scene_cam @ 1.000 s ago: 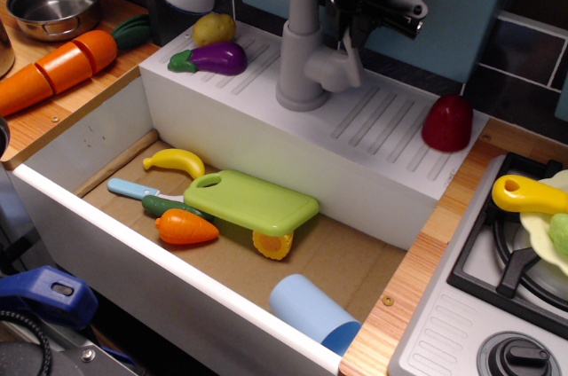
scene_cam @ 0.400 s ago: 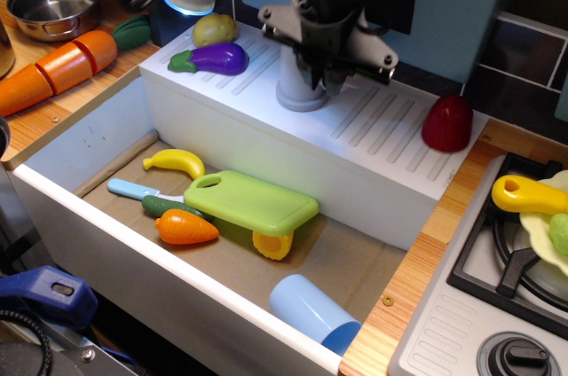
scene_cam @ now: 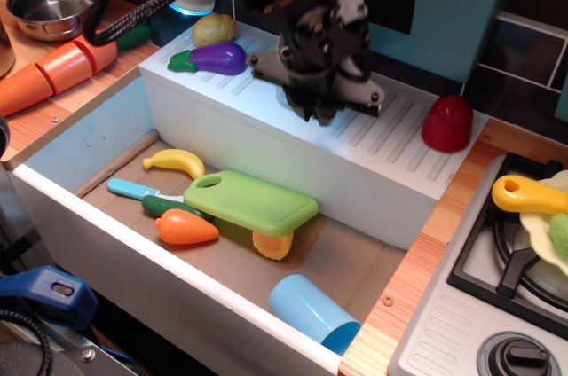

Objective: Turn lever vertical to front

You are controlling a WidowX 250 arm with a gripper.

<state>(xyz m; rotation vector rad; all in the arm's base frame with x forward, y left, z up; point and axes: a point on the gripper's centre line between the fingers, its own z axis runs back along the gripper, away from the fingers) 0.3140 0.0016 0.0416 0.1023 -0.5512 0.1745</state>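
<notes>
Black and bulky, the hand (scene_cam: 321, 113) hangs low over the white ridged drainboard (scene_cam: 390, 141) behind the sink, its body covering the grey tap, so the lever is hidden under it; whether its fingers are spread or pinched on anything cannot be told. A purple eggplant (scene_cam: 213, 58) and a yellowish potato (scene_cam: 214, 29) lie at the drainboard's left end, a red pepper (scene_cam: 446, 122) at its right. Down in the sink basin (scene_cam: 80, 141) lie a banana (scene_cam: 175, 161), a green cutting board (scene_cam: 251, 201), a carrot (scene_cam: 185, 228), a blue-handled knife (scene_cam: 133, 189) and a blue cup (scene_cam: 312, 314) on its side. On the wooden worktop (scene_cam: 53, 110) at the left rest a big sliced carrot (scene_cam: 58, 68) and a steel pot (scene_cam: 54, 4).
</notes>
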